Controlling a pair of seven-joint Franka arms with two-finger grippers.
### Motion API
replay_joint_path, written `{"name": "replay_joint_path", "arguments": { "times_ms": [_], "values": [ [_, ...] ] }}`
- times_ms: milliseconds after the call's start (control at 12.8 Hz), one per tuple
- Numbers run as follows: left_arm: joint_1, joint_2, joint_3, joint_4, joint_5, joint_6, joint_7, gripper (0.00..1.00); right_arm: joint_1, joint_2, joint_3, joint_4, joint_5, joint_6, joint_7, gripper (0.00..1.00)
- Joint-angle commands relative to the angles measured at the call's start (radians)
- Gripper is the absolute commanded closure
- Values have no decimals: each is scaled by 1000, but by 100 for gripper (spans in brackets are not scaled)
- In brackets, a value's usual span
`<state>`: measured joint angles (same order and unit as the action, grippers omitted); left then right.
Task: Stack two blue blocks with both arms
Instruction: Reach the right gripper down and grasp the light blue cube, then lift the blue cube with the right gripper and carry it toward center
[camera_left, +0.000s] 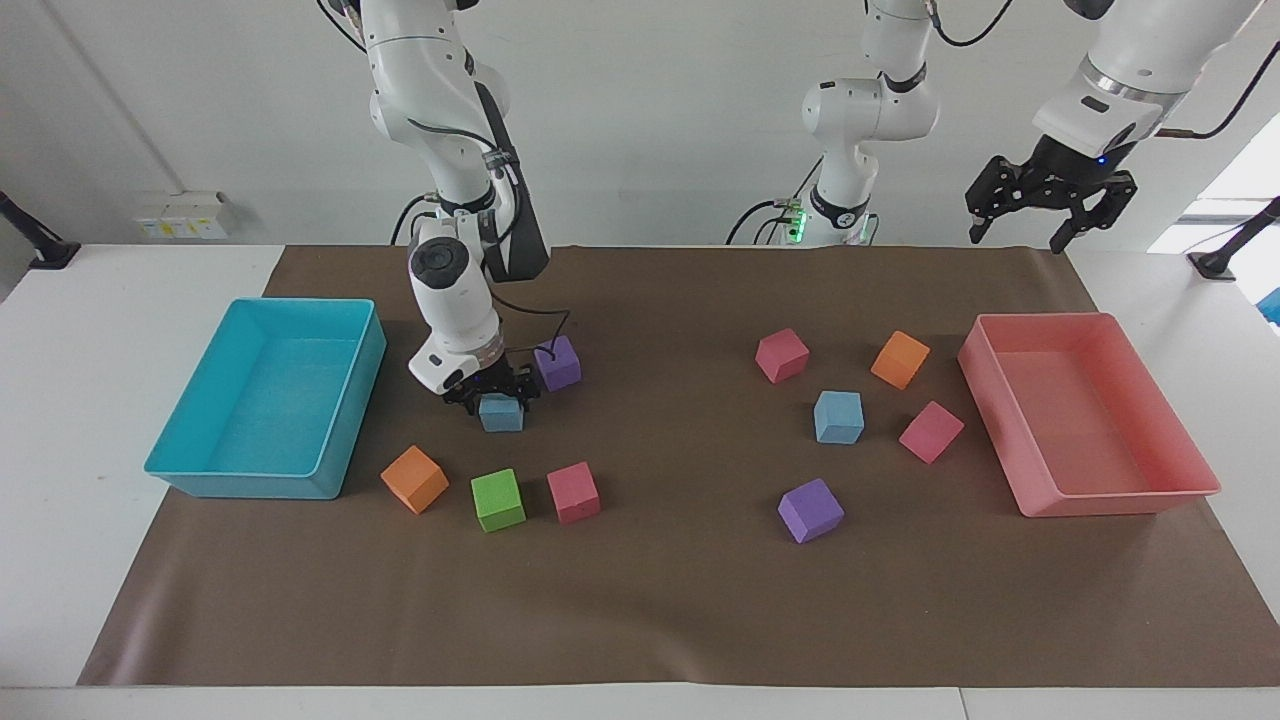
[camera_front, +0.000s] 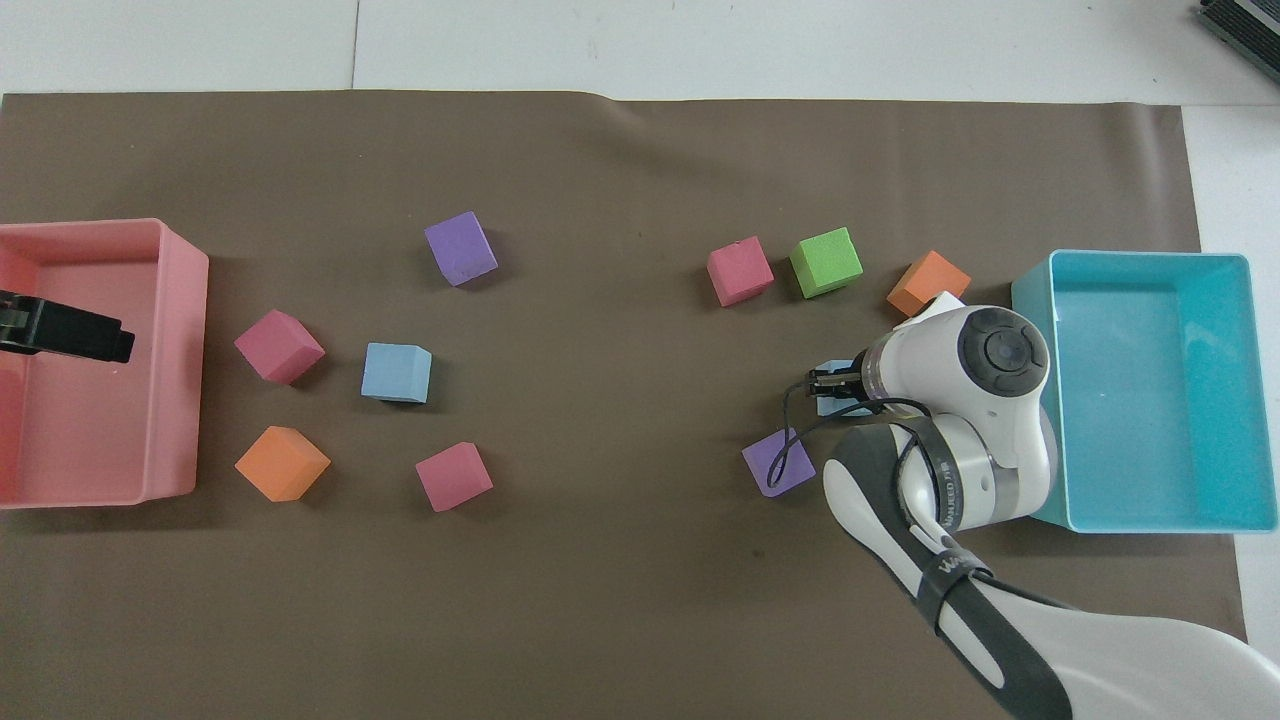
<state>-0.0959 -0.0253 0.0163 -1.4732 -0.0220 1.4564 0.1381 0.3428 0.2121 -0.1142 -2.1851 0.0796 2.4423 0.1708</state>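
The brown mat (camera_left: 640, 600) is lying flat and matte over the white table, and a wide bare stretch of it is running down the middle between 2 clusters of foam cubes. The strip along the edge farthest from the robots is also lying open.

Toward the right arm's end, 1 blue block (camera_left: 501, 414) (camera_front: 826, 405) is sitting on the mat with its faces roughly square to the mat's edges. As a cube it has no long axis. The right gripper (camera_left: 495, 388) (camera_front: 832, 381) is sitting low on top of this block, but I cannot tell whether it is pinching the block or only straddling it. A purple cube (camera_left: 557, 362) is sitting just beside it, nearer to the robots. The turquoise tray (camera_left: 170, 470), smooth-walled and rectangular, is standing near at the mat's end. An orange cube (camera_left: 414, 479), a green cube (camera_left: 498, 499) and a pink cube (camera_left: 573, 492) are forming a row farther from the robots, apart from the block.

The other blue block (camera_left: 838, 417) (camera_front: 397, 372) is resting toward the left arm's end, turned slightly, with open mat all around it.

The left arm is waiting. The left gripper (camera_left: 1020, 236) (camera_front: 70, 338) is hanging high with its fingers spread wide, over the pink tray (camera_left: 1120, 500).
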Motion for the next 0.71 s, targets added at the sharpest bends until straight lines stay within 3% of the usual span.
{"name": "replay_joint_path", "arguments": {
  "times_ms": [0,392,627],
  "values": [
    [-2,-13,-1,-13,5,12,-5,0,-1,-23,-1,7,25,11,-2,100],
    [-2,-13,-1,-13,7,13,-5,0,-16,-147,-4,112,22,-253,-1,100],
    [-2,-13,-1,-13,7,13,-5,0,-15,-168,-5,240,-1,-449,-1,100]
  ]
}}
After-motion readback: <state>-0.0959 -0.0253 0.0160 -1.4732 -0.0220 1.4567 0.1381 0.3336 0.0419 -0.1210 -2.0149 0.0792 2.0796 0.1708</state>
